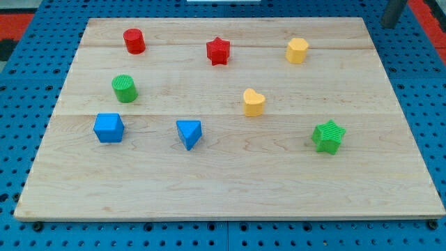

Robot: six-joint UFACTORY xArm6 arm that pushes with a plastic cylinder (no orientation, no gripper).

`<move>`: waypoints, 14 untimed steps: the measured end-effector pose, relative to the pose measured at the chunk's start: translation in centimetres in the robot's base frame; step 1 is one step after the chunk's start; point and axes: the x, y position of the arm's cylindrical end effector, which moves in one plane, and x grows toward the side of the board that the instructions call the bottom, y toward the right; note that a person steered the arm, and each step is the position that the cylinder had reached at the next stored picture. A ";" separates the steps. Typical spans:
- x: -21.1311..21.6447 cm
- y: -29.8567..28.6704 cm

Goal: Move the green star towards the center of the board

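Observation:
The green star [328, 136] lies on the wooden board [230, 181], right of the middle and towards the view's bottom. My tip [391, 25] shows as the end of a dark rod at the view's top right corner, just past the board's top right edge. It is far above and to the right of the green star and touches no block.
A yellow heart [254, 102] lies up and left of the green star. A yellow hexagon [297, 50], red star [218, 51] and red cylinder [134, 41] line the top. A green cylinder [125, 88], blue cube [109, 128] and blue triangle [189, 133] lie at the left.

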 end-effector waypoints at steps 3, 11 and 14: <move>1.3 0.2; 14.7 -12.9; 22.9 -8.7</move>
